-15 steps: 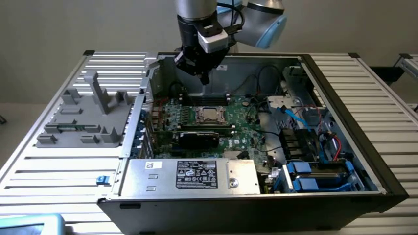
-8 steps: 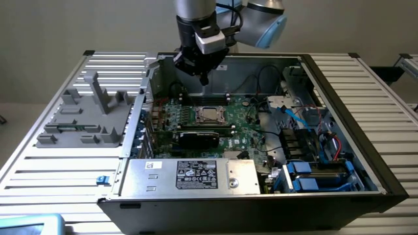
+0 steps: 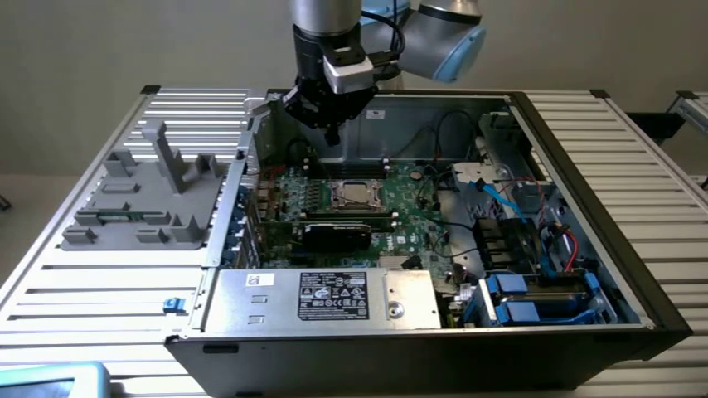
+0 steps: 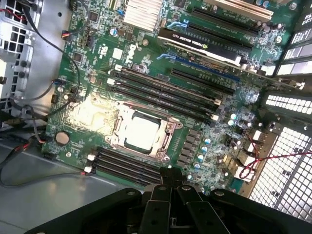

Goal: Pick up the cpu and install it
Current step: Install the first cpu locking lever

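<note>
The hand (image 3: 331, 131) hangs over the far side of the open case (image 3: 575, 157), closed on nothing. The cpu (image 3: 356, 195) lies flat in its socket on the motherboard (image 3: 415, 217), below the hand and slightly nearer: 1 square chip.

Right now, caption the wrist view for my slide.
The cpu sits in its socket on the motherboard, flanked by memory slots.

A small, flat, silvery square, the cpu (image 3: 356, 195) (image 4: 141, 132) lies level inside its metal socket frame (image 4: 168, 135) on the green motherboard (image 3: 419, 222), near the centre of the exterior view.
</note>
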`<state>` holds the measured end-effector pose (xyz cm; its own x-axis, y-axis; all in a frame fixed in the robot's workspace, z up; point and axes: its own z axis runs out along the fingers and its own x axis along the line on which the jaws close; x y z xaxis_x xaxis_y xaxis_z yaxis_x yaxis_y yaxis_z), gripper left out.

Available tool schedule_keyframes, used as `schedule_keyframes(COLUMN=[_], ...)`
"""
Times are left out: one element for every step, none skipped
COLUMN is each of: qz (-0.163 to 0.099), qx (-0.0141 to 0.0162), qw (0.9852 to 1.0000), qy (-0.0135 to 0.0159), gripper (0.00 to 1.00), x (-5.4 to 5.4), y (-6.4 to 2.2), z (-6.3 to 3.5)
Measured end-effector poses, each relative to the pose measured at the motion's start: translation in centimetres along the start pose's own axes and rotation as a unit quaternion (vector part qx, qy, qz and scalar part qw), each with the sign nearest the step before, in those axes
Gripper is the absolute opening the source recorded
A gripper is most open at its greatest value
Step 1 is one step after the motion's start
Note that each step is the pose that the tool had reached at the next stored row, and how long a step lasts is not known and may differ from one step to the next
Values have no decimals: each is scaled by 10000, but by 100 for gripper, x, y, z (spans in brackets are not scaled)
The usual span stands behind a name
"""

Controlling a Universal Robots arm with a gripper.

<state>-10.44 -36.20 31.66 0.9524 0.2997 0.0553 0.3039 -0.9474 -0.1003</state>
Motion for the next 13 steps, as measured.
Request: schedule_keyframes(qz=[0, 0, 1, 1, 0, 0, 1, 2, 3, 5, 8, 10, 12], qx=[0, 0, 0, 0, 0, 1, 4, 6, 7, 12, 22, 33, 41], qw=[10000, 10000, 10000, 10000, 10000, 10000, 10000, 10000, 10000, 10000, 10000, 10000, 10000], qy=[0, 0, 0, 0, 0, -4, -9, -13, -18, -32, -59, -77, -81], gripper=[11, 11, 11, 11, 11, 11, 11, 11, 11, 11, 11, 11, 11], x=[0, -1, -6, -8, -9, -9, -9, -15, -27, -37, -43, -51, -63], y=[0, 0, -1, -2, -2, -3, -3, -3, -6, -8, -9, -11, -14], z=[0, 0, 2, 3, 4, 4, 6, 15, 24, 32, 37, 44, 53])
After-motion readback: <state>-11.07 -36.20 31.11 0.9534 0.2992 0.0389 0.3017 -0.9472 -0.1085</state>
